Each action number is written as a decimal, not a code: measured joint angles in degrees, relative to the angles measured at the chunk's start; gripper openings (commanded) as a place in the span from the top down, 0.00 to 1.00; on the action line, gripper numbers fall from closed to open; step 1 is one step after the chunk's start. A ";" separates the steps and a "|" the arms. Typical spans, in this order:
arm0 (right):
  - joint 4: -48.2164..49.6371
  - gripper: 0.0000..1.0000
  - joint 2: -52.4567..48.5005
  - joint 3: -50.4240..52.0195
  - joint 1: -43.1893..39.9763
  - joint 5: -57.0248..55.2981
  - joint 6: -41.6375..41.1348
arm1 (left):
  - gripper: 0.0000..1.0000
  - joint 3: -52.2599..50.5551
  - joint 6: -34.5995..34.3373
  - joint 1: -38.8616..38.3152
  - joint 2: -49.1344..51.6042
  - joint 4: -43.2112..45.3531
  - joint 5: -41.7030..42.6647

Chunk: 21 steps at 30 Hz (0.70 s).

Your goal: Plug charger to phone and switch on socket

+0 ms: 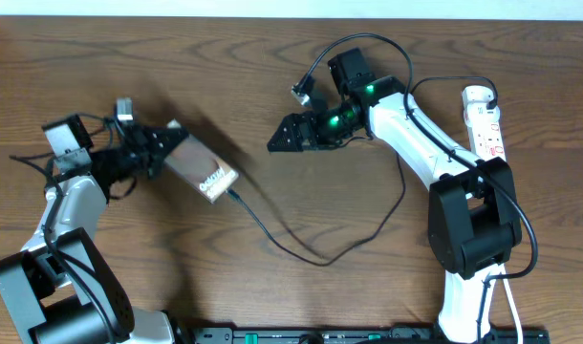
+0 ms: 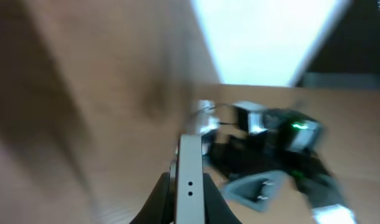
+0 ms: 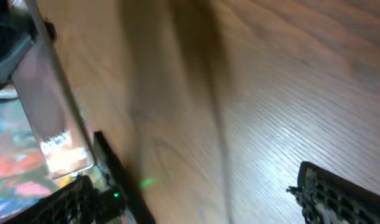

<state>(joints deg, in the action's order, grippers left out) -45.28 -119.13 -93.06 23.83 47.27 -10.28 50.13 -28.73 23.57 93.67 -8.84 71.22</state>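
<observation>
My left gripper [image 1: 165, 148] is shut on the near end of the phone [image 1: 205, 172], a brownish slab with white lettering held tilted above the table. In the left wrist view the phone [image 2: 190, 174] shows edge-on between the fingers [image 2: 190, 208]. The thin black charger cable [image 1: 315, 258] meets the phone's lower right end and loops across the table toward the right arm. Its plug is hidden. My right gripper [image 1: 282, 137] is open and empty, a short way right of the phone. It is also open in the right wrist view [image 3: 202, 205], with the phone [image 3: 53, 118] at the left. The white socket strip [image 1: 485, 119] lies at the far right.
A small camera on a black lead [image 1: 299, 93] is mounted by the right wrist. The right arm's base [image 1: 473, 229] stands in front of the socket strip. A black rail [image 1: 349, 334] runs along the table's near edge. The left wrist view is blurred.
</observation>
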 measured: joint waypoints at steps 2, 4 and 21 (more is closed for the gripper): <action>-0.66 0.01 0.00 0.00 0.00 -1.99 -0.02 | 0.93 0.02 4.87 0.00 0.00 -5.86 -4.70; -1.29 0.01 0.00 0.00 0.00 -3.85 -0.02 | 0.93 0.00 8.98 0.00 0.00 -10.19 -9.14; -2.86 0.01 0.00 0.00 0.00 -9.81 -0.02 | 0.93 0.02 19.78 0.00 10.29 -15.89 -21.00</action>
<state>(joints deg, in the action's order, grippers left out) -48.14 -119.13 -93.06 23.83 37.45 -10.31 50.15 -8.95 23.57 103.96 -24.73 50.22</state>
